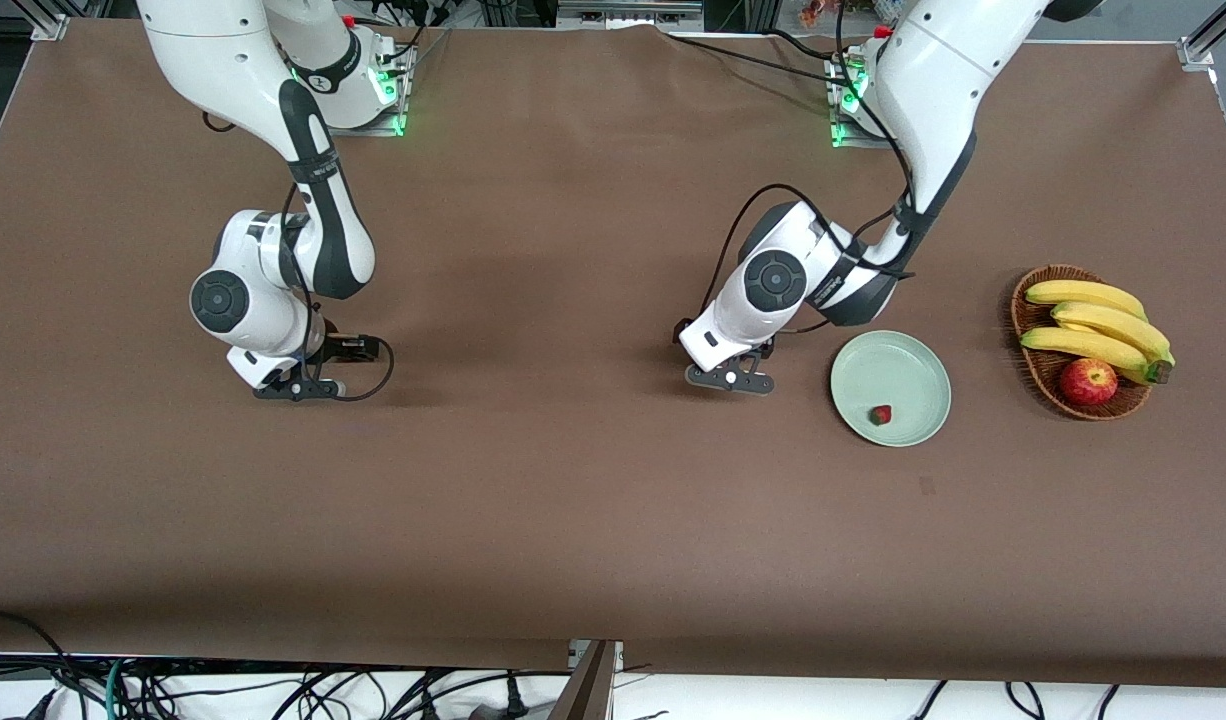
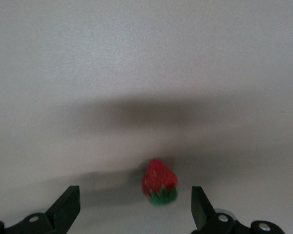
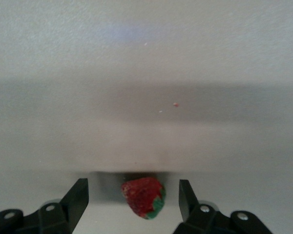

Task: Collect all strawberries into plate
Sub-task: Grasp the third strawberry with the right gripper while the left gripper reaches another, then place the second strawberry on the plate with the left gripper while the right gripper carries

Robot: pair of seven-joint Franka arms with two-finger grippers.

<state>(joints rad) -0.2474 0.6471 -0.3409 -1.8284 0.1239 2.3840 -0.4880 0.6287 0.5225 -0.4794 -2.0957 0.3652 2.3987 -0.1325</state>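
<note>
Left hand [image 2: 134,207] open astride a berry [image 2: 159,182]; right hand [image 3: 133,200] open astride another [image 3: 143,196]; third berry [image 1: 880,414] on plate [image 1: 913,358].

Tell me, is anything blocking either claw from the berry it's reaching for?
Nothing visible. The left gripper is open with a strawberry lying between its fingers, and the right gripper is open around another strawberry. One strawberry already sits in the plate.

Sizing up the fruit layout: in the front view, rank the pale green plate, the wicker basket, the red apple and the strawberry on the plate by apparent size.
1. Brown wicker basket and round pale mint-green plate: look alike, unranked.
2. Round red apple.
3. Tiny red strawberry.
</note>
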